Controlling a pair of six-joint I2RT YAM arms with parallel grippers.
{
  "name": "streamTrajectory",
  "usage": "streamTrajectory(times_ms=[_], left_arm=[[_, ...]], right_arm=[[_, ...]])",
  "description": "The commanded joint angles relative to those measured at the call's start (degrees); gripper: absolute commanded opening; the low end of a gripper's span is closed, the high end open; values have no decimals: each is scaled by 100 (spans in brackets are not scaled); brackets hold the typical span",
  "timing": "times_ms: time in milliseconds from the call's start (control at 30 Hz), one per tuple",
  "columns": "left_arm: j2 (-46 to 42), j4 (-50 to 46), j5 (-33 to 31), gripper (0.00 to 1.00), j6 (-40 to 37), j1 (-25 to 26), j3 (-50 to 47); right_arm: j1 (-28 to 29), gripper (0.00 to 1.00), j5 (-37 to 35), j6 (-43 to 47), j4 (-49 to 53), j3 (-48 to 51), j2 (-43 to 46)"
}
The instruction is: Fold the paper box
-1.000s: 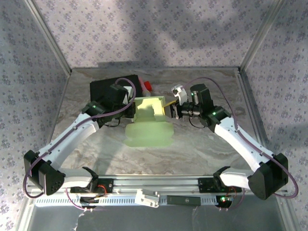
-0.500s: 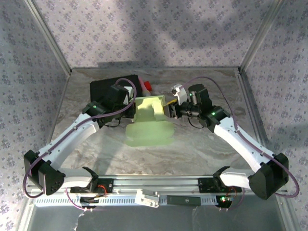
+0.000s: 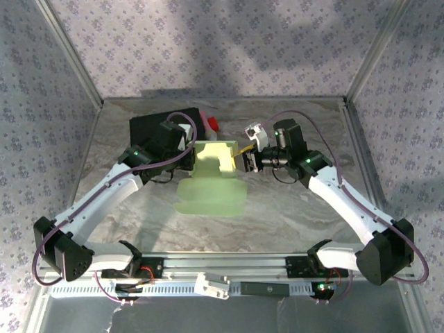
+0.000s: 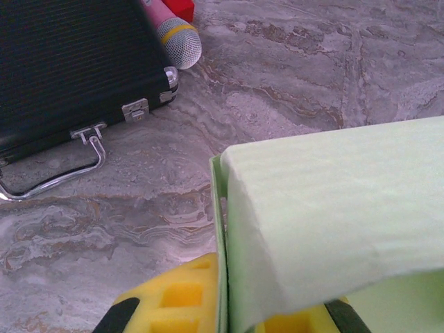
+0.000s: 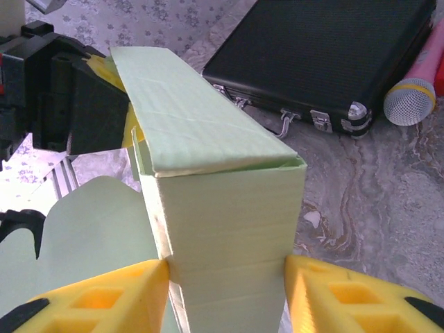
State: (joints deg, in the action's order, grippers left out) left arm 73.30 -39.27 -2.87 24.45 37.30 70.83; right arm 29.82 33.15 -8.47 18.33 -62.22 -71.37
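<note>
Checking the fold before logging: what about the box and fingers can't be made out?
Left wrist: a flap of the box covers the tips of the left fingers.
Right wrist: the frame's bottom edge cuts off the box's base; whether the right fingers press it is unclear.
Top: the box's inside is too small to read.

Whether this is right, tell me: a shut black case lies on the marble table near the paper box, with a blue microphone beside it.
Not quite. The microphone is pink; the right wrist view shows it. The rest stands: the shut black case lies on the table near the paper box, the microphone beside it.
</note>
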Motion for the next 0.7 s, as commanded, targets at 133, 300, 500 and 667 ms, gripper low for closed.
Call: streamTrajectory(times_ms=[133,300,500,667], left_arm=[[9,212,443,0,-98,168,313],[20,217,454,0,-107,176,335],[59,218,455,0,-116,213,370],[136,194,407,0,-100,277,447]], right_arm=[[10,52,318,179,101,-199,-50],[-2,50,222,188,127,-239,-92],[103,31,-279,171,171,-316,-174],[433,29,-1324,67,375,-498,-258]])
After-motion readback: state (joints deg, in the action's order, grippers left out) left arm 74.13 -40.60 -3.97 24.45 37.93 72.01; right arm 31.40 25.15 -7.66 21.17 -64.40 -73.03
